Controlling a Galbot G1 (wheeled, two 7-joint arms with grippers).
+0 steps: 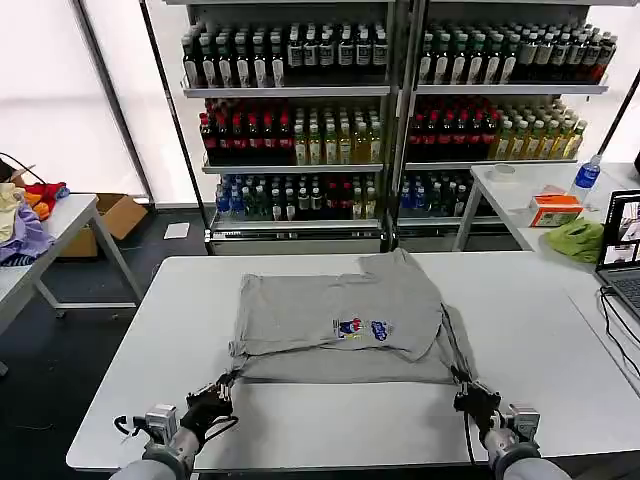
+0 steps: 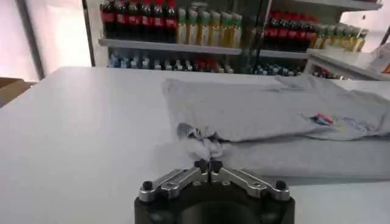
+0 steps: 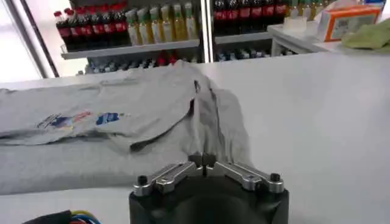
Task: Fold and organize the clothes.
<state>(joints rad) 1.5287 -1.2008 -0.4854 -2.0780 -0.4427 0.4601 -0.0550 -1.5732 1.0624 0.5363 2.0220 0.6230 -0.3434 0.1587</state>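
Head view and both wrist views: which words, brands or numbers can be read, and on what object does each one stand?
No text can be read.
T-shirt chest print: multicoloured, too small to read.
Shelf bottles: labels too small.
Orange box on the side table: lettering blurred.
Laptop screen: too small.

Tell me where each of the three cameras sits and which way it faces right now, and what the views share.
Head view: on the robot's head, looking forward and down at the white table and drink shelves; left gripper and right gripper show, each pinching a near corner of the grey T-shirt.
Left wrist view: on the left wrist, facing along the table; left gripper shut on fabric.
Right wrist view: on the right wrist; right gripper shut on fabric.
Shared: T-shirt, its chest print, shelves.
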